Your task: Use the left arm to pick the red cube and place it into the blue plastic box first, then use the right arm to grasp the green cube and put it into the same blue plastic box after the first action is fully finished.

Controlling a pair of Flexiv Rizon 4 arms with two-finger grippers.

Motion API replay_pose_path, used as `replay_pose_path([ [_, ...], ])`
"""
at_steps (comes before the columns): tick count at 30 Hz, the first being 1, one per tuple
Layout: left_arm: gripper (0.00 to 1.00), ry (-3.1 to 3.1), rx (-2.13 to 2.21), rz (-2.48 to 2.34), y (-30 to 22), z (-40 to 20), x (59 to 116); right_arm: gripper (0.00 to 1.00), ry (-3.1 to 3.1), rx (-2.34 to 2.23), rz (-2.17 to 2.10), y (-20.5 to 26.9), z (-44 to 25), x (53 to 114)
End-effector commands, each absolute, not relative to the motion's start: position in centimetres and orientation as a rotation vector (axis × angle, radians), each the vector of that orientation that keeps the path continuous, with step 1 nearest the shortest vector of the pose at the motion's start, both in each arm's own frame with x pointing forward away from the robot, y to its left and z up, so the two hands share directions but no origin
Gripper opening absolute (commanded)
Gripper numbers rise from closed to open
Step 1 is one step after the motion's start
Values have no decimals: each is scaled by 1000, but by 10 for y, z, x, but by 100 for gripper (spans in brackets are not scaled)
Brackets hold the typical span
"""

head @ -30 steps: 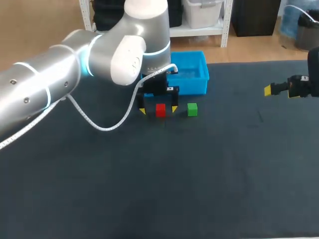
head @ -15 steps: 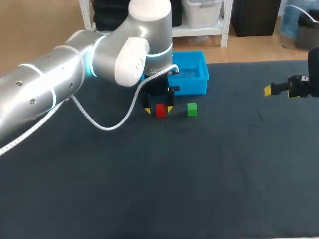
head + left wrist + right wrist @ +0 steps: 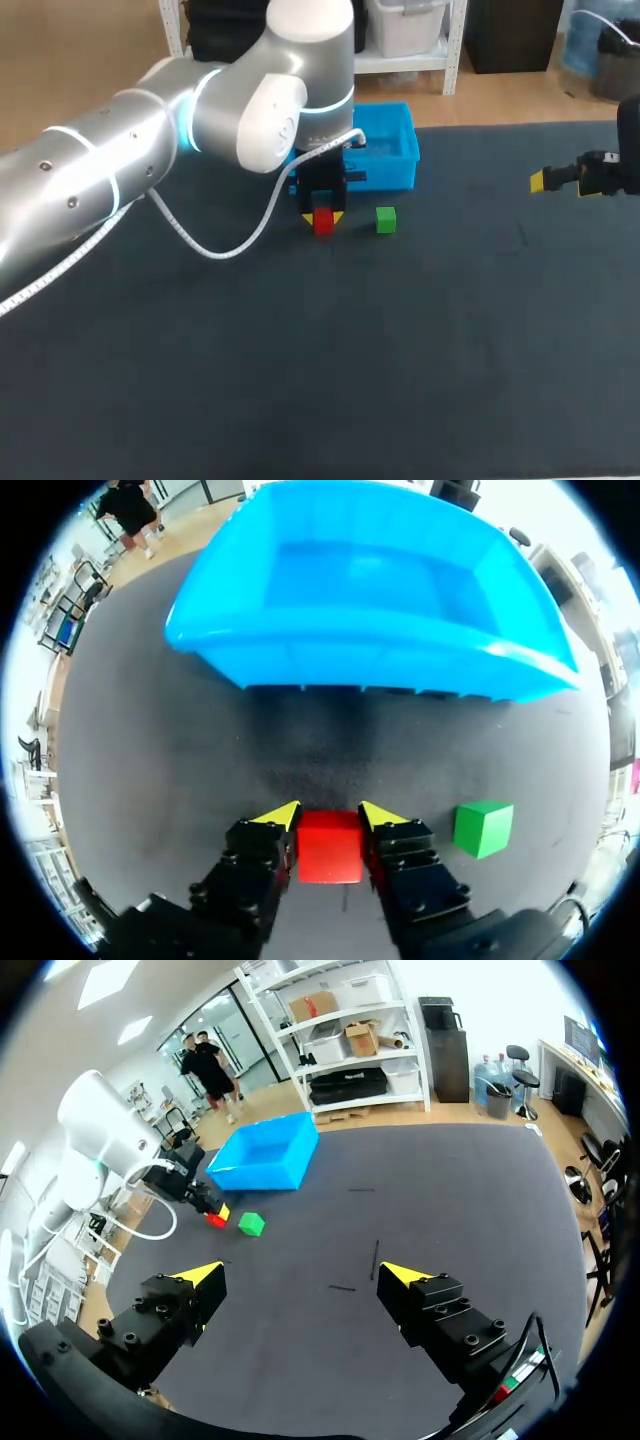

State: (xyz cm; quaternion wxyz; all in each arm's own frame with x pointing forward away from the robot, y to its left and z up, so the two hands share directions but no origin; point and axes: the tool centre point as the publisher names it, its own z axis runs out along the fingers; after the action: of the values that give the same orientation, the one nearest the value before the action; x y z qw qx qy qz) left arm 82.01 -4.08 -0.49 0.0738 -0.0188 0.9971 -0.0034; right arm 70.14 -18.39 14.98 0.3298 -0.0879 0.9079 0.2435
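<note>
- Left gripper [image 3: 330,818]: both yellow-tipped fingers press the red cube [image 3: 329,848] from opposite sides. The grip looks centred, with the cube square to the fingers.
- The red cube appears to rest on the dark table [image 3: 400,350], just in front of the blue plastic box [image 3: 370,665]. By my reading it is not yet lifted.
- The green cube [image 3: 483,828] lies near, beside the gripper on my right arm's side, and is not touching it.
- Right gripper [image 3: 300,1275]: fingers wide apart, nothing between them, well away from both cubes.
- Step in hand (judgement): lift and carry to the box. Raise straight up first so the cube clears the box's near wall. Hold the squeeze constant and avoid any sideways sweep toward the green cube.
- Let go only when the cube is over the box's interior and low enough not to bounce out. The right arm should wait until the left has released and cleared.
</note>
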Motion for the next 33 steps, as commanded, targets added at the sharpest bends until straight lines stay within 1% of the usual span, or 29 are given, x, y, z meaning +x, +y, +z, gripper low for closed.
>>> replay_pose_path([
  [1,0,2994,-47,-3,-43,1,822,100,2375,-231,636,-185,150,701],
  [10,0,2933,-9,-18,-39,36,818,100,2375,-231,636,-185,150,701],
  [24,0,2769,172,-121,-29,114,800,100,2375,-231,636,-185,150,701],
  [33,0,2722,197,-143,-21,126,784,100,2375,-231,636,-185,150,701],
])
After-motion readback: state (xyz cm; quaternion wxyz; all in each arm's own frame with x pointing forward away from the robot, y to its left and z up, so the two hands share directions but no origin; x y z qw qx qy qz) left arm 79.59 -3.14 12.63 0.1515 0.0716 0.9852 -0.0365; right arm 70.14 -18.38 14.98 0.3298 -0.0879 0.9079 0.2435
